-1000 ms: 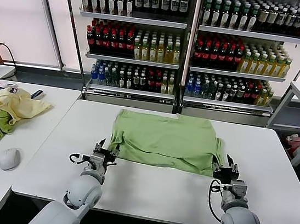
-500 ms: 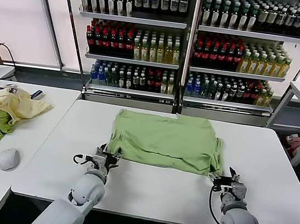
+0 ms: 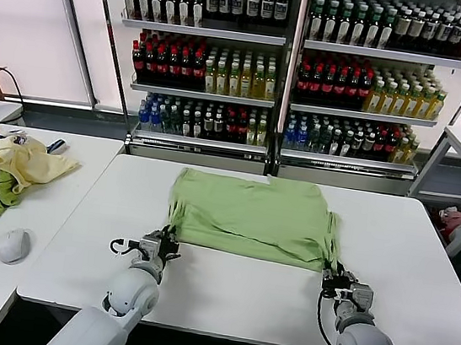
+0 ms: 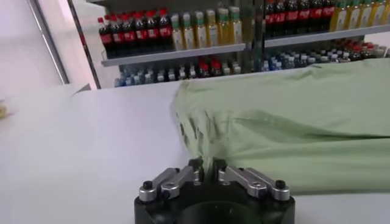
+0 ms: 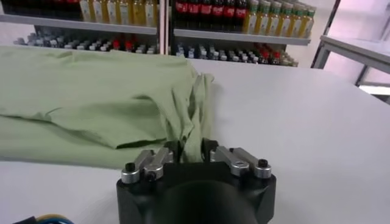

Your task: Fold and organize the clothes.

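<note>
- The light green shirt (image 3: pixel 250 216) lies spread flat across the middle of the white table (image 3: pixel 424 249), its long axis running side to side and its near hem facing the robot.
- Left gripper (image 3: pixel 163 244) sits at the near left corner of that hem, fingers pressed together on a gathered bunch of fabric; the left wrist view shows the cloth pinched right between them (image 4: pixel 206 170).
- Right gripper (image 3: pixel 337 282) mirrors it at the near right corner, nipping a ruched fold (image 5: pixel 190 149).
- So the whole shirt stretches away from both claws, toward the bottle shelves (image 3: pixel 288 61).
- My read: each arm owns its corner, and the shirt looks set to come back toward me, hem pulled toward the near edge.
</note>
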Controlling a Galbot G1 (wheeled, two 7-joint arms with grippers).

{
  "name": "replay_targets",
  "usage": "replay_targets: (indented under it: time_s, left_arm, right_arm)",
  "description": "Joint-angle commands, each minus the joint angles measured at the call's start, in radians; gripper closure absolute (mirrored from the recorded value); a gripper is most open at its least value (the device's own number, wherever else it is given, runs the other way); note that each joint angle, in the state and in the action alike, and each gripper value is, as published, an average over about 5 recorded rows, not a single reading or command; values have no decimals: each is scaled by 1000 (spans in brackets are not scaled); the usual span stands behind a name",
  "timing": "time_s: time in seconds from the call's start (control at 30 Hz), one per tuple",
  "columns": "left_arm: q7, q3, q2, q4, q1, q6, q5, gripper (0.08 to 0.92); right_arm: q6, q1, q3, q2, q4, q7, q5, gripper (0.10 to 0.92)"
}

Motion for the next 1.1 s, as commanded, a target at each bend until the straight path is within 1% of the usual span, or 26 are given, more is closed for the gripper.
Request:
replay_targets:
  time_s: [0.03,0.1,0.37,0.57,0.67,0.77,0.83,0.97,1.1]
  left_arm:
    - [0,-4,2,-84,61,3,-11,888]
    - [2,-14,10,-153,115,0,-6,889]
    - [13,-49,36,-399,368,-3,49,889]
    - [26,-87,60,-542,540,2,105,889]
    - [33,-107,81,-582,587,21,109,888]
    - [34,-127,98,-606,605,44,107,857]
    - [34,-140,105,-622,611,53,105,807]
    - [32,-161,119,-658,613,59,103,695]
    - [26,-189,136,-665,577,44,89,574]
  right_arm:
    - [-3,-135,54,-8,133,-5,1,873]
    - [1,-213,85,-3,200,-9,-6,888]
    - [42,-525,197,55,434,-32,-81,889]
    - [29,-671,221,100,534,-48,-140,889]
    - [18,-678,218,108,555,-49,-157,866]
    - [37,-667,219,107,570,-49,-163,791]
    - [61,-652,222,102,579,-44,-160,722]
    - [92,-580,227,81,581,-23,-126,610]
    - [80,-440,200,46,525,-1,-84,488]
